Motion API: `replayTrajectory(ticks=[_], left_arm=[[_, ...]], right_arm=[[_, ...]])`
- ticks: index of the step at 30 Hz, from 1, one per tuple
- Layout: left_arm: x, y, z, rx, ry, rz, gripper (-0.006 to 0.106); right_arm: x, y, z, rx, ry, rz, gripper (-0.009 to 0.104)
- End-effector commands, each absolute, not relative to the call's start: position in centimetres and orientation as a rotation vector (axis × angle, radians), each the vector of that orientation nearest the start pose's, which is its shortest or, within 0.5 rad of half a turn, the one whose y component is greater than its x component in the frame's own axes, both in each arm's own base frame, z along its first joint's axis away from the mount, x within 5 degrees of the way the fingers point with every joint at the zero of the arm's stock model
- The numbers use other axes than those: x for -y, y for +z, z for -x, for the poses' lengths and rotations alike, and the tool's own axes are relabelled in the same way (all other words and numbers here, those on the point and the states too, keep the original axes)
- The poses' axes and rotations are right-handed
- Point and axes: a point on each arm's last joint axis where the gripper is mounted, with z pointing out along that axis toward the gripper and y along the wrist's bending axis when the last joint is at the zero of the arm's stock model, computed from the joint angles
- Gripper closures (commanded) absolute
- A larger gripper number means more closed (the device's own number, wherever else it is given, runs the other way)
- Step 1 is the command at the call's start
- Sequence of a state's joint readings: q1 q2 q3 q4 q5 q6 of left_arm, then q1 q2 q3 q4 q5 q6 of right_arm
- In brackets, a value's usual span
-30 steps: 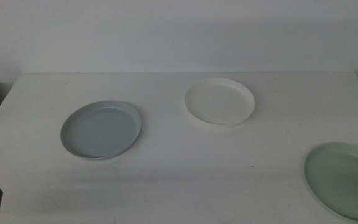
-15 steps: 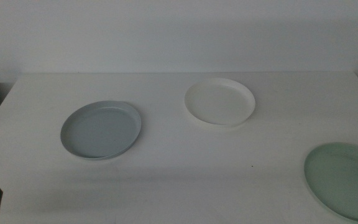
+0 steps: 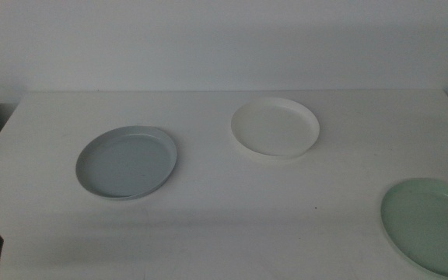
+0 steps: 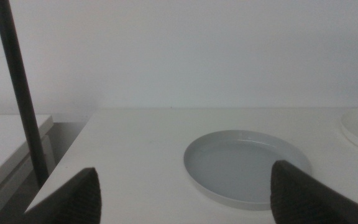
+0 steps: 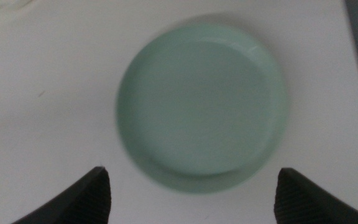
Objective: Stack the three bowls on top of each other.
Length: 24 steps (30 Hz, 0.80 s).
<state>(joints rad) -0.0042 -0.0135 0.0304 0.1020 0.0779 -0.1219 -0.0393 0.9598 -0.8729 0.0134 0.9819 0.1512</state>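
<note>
Three bowls lie apart; my right gripper point(image 5: 191, 199) hangs spread over the mint bowl point(image 5: 202, 107) to grab it, left gripper point(image 4: 185, 199) spread, facing the grey-blue bowl point(image 4: 247, 165).

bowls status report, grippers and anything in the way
Left gripper open, facing pale grey-blue bowl. Right gripper open above mint green bowl. White bowl apart; nothing stacked, nothing between them.

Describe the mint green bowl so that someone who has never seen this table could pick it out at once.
On the white table, look to the near right corner: the mint green bowl lies there alone, partly cut off by the middle view's edge. The pale grey-blue bowl sits at the left and the white bowl farther back; only this one is green.
</note>
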Motion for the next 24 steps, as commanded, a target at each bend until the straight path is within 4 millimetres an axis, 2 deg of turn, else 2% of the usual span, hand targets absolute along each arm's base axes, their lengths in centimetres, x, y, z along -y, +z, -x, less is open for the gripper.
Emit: replayTrajectory(ticks=[1,6,12,16,24], left_arm=[[0.0,20.4,-5.5,-1.483,-0.026,0.016,0.010],[0.0,20.4,-5.5,-1.483,-0.026,0.016,0.010],[0.0,20.4,-5.5,-1.483,-0.026,0.016,0.010],[0.0,20.4,-5.5,-1.483,-0.026,0.016,0.010],[0.0,20.4,-5.5,-1.483,-0.026,0.016,0.010]], right_arm=[[1.7,33.3,-18.5,-2.455,0.025,-0.275,0.000],[4.0,31.8,-20.3,-2.497,-0.005,-0.413,0.000],[5.9,29.8,-22.3,-2.535,-0.031,-0.490,0.000],[7.0,27.6,-24.2,-2.578,-0.019,-0.545,0.000],[8.2,22.3,-27.5,-2.692,-0.033,-0.497,0.003]])
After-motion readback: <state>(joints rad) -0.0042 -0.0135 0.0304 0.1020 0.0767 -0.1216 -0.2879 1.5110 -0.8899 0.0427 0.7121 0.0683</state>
